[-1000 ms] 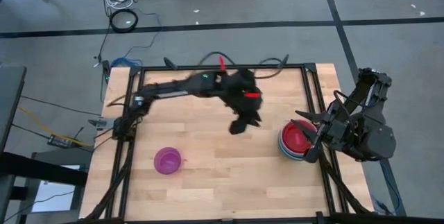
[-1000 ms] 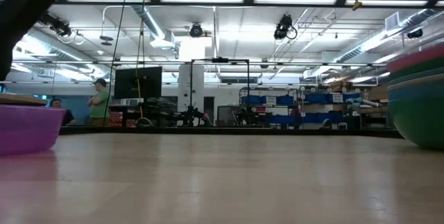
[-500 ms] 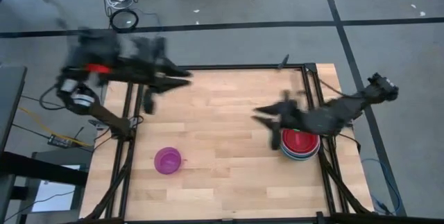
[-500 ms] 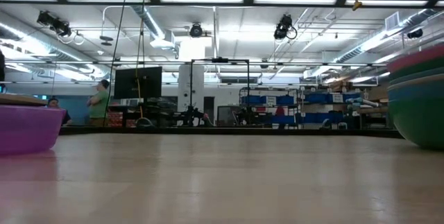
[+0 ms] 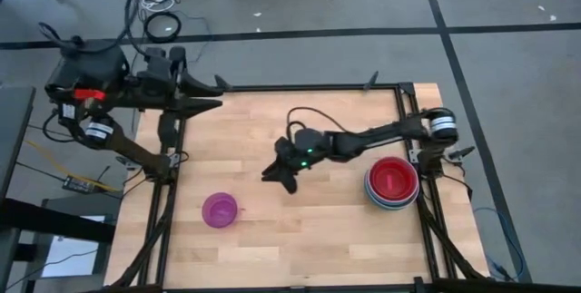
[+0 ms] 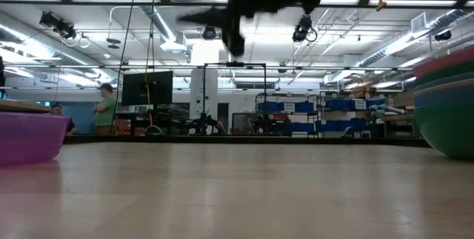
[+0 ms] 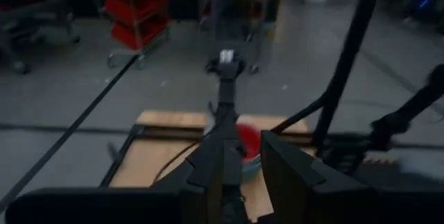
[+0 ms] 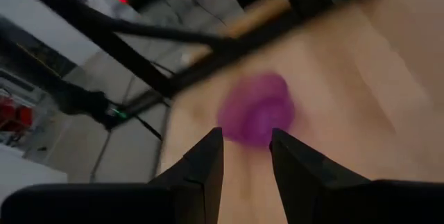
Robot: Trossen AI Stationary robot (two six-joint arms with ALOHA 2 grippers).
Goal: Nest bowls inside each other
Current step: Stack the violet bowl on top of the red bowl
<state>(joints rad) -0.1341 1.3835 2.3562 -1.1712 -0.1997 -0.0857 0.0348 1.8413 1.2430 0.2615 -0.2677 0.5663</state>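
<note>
A purple bowl (image 5: 220, 209) rests on its base on the wooden table, near the left; it also shows in the right wrist view (image 8: 255, 109) and the low view (image 6: 26, 137). A stack of nested bowls (image 5: 392, 182), a red one on top, stands at the right edge. My right gripper (image 5: 277, 177) reaches over the table's middle, open and empty, pointing at the purple bowl and short of it (image 8: 246, 161). My left gripper (image 5: 216, 93) hangs open and empty over the table's far left corner (image 7: 251, 172).
Black frame rails (image 5: 165, 193) run along the table's left and right sides. Bare wood lies between the purple bowl and the stack. In the low view the stack (image 6: 448, 109) fills the right edge, and people stand in the room far behind the table.
My left gripper has drawn back from the table's middle to the far left corner, rising and levelling out. My right gripper has swung from the right edge past the stack toward the purple bowl, sinking and rolling. Both bowls' places are unchanged.
</note>
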